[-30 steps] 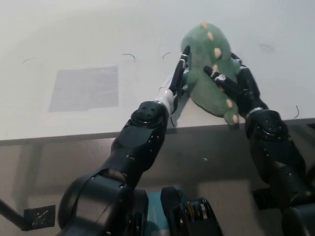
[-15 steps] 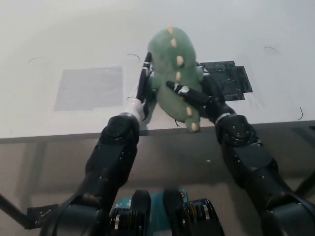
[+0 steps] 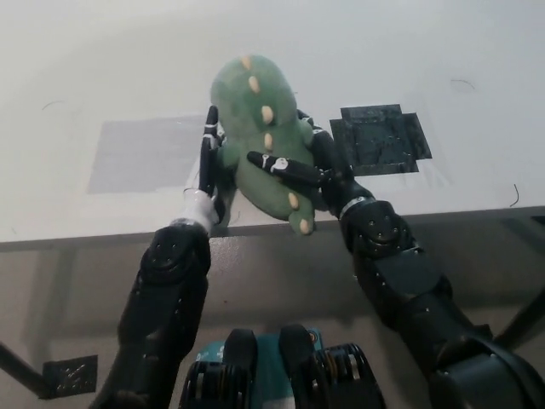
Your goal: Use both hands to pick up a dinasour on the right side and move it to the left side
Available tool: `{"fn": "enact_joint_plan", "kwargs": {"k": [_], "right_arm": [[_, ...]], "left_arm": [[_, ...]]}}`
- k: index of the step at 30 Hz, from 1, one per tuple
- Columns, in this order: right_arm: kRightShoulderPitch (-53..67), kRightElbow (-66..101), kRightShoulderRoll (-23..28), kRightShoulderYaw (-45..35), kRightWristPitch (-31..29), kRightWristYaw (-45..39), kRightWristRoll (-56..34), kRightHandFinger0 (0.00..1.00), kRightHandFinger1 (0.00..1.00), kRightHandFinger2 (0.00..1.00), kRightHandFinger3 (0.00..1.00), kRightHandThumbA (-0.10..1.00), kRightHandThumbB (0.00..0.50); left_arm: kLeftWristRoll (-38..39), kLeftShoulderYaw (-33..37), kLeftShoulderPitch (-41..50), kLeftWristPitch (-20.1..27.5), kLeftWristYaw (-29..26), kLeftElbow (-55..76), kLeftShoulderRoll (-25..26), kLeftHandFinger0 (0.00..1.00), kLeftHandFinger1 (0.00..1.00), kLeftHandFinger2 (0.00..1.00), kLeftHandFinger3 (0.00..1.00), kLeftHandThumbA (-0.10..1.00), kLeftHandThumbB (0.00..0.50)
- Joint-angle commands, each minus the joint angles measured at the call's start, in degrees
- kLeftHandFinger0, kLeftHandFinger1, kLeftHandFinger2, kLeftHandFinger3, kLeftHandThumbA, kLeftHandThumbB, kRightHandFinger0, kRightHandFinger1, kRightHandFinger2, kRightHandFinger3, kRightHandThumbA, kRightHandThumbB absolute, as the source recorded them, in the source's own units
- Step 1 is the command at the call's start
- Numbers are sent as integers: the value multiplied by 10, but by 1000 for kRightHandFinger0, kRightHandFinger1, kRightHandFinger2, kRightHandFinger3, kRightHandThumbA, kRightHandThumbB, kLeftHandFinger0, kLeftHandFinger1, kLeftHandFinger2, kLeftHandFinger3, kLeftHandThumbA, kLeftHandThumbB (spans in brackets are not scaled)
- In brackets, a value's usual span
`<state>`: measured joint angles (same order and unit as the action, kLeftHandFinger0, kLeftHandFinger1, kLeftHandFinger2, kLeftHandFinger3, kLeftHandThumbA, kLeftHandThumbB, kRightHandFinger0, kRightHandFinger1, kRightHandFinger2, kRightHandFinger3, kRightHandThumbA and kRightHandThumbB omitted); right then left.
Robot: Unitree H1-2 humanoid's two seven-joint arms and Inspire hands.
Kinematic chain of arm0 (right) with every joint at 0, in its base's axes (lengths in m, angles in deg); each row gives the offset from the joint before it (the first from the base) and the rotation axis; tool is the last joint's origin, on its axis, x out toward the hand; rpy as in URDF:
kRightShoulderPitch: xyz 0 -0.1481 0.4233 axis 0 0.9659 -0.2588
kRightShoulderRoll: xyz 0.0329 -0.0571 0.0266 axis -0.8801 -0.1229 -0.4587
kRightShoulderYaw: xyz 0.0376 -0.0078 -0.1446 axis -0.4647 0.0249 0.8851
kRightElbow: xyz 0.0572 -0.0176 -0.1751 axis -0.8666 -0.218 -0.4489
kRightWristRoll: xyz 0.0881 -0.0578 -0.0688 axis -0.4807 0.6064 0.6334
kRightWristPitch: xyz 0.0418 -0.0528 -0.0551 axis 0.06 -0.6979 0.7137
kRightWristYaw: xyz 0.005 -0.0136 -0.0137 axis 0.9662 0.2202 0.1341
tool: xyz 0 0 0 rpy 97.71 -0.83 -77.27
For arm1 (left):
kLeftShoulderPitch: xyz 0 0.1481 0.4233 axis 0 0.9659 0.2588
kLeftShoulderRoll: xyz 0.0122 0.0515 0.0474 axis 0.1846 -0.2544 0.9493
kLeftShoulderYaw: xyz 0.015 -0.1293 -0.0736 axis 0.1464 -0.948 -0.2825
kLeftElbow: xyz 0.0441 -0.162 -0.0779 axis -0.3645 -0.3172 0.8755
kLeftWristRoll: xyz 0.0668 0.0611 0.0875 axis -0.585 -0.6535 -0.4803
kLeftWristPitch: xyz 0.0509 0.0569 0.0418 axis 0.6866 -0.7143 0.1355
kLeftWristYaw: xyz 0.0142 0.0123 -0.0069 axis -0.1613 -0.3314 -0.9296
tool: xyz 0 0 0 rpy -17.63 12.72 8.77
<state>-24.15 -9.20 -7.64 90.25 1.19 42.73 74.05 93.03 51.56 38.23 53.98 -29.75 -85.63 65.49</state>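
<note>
Fingers (image 3: 281, 167) of the black right hand (image 3: 311, 170) lay across the back of a green plush dinosaur with a row of tan spikes down its back (image 3: 260, 141), while the left hand (image 3: 207, 162) pressed flat and upright against the toy's other flank — the two hands clamping the soft body between them rather than curling around it. The dinosaur sat at the near edge of the white table (image 3: 102, 60), roughly mid-table, its rounded head pointing away from the robot and its tail hanging toward the table's lip; whether it rested on the surface or was lifted just clear of it could not be told from the head view. The left hand's fingers stood straight and close together, pointing away from the robot, their inner side touching the plush. To the toy's left, just beside the left hand, lay a pale grey rectangular patch (image 3: 140, 153) on the tabletop; to its right, near the right hand, lay a dark square patch of taped strips (image 3: 379, 139), bare and uncovered. Both arms reached up from the bottom of the picture, wrists at the table's front edge. A few thin dark curved marks (image 3: 464, 83) showed on the white surface — far back and at the right.
</note>
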Motion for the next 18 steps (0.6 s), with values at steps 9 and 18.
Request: {"fn": "enact_joint_plan", "kwargs": {"k": [9,18], "right_arm": [[-31,45,-54,48,22,-32,35,1000,1000,1000,1000,1000,170],[-59,44,-75,56,27,-34,44,1000,1000,1000,1000,1000,177]], "left_arm": [[1,8,45,-81,6,156,25,1000,1000,1000,1000,1000,254],[24,-17,70,-115,1,247,35,1000,1000,1000,1000,1000,228]]}}
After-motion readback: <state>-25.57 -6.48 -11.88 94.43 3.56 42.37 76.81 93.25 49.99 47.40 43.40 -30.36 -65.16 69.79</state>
